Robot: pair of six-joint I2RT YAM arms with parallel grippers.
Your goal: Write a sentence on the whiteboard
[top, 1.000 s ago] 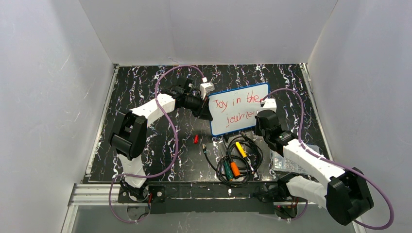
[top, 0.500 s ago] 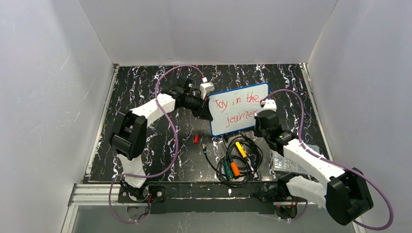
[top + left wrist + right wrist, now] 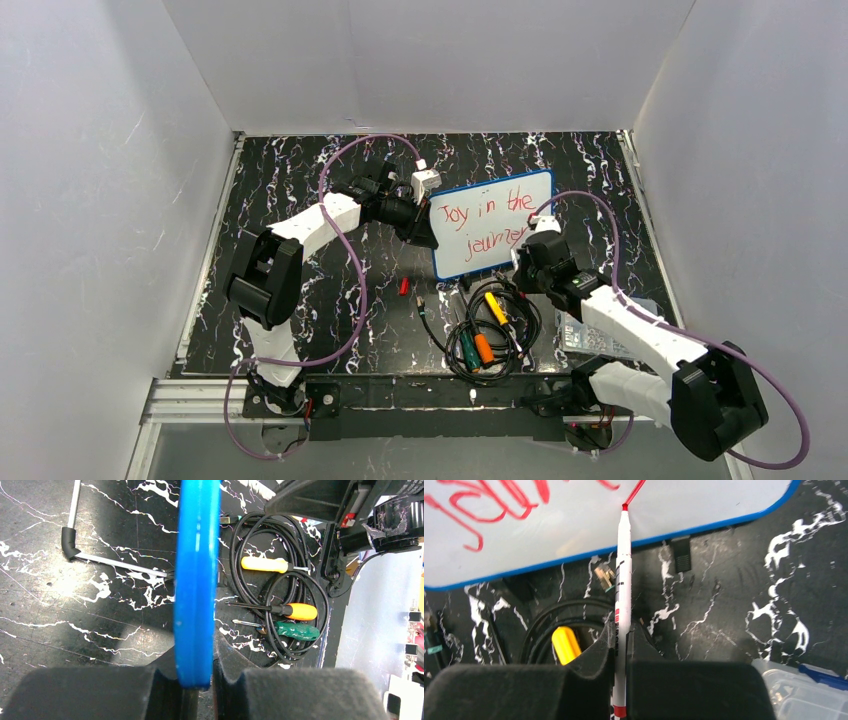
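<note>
The whiteboard (image 3: 478, 252) with a blue rim lies at the middle of the table, and the sentence (image 3: 487, 222) runs across it in two lines of red lettering. My left gripper (image 3: 431, 230) is shut on the board's left edge. In the left wrist view the blue rim (image 3: 196, 570) runs up from between the fingers of that gripper (image 3: 196, 682). My right gripper (image 3: 524, 257) is at the board's near right part, shut on a white red-ink marker (image 3: 622, 585). The marker tip touches the board (image 3: 704, 505) at the end of a red stroke (image 3: 636, 491).
A coil of black cable with yellow, orange and green screwdrivers (image 3: 487, 332) lies just in front of the board. A clear plastic box (image 3: 590, 330) sits near right, and a red cap (image 3: 404, 286) near left. A bent metal rod of the board's stand lies on the black marbled table.
My right gripper has moved the marker toward the near left along the board, down the tail of the last letter of the second line. The left arm has not moved.
</note>
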